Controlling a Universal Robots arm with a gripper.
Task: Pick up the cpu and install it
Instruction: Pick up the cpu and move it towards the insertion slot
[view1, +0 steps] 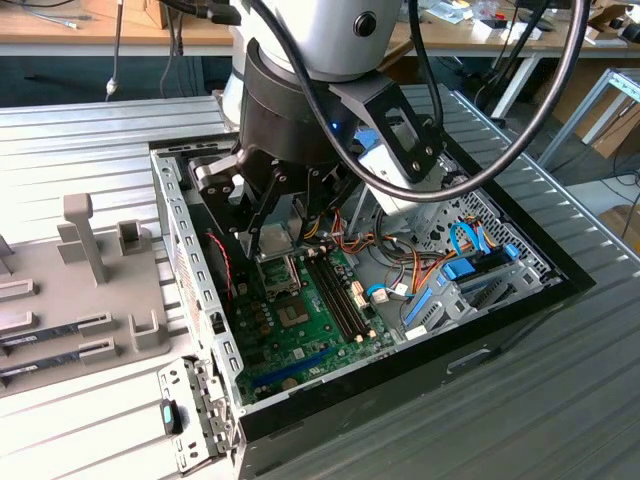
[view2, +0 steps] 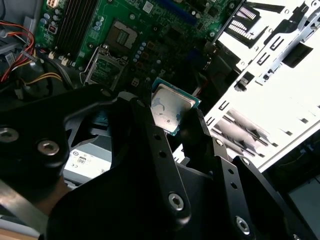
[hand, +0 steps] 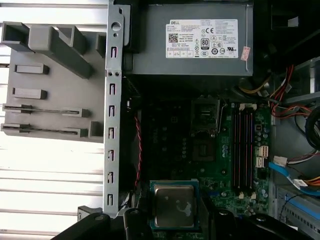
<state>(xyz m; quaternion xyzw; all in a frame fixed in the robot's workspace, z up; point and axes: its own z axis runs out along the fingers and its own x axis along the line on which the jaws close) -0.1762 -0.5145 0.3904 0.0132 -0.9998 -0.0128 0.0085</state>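
One cpu (hand: 173, 205) pinched in gripper (view2: 172, 115), hovering above green motherboard (view1: 300, 338)

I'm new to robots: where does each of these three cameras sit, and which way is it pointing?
Exterior view: off the arm, looking down at a slant into the open computer case; the arm and its jaws show.
First wrist view: on the arm, facing roughly straight down on the motherboard and power supply; jaw tips show.
Second wrist view: on the arm, looking slantwise along the black jaws toward the motherboard.
Shared: all three show the cpu clamped between the jaws over the motherboard.
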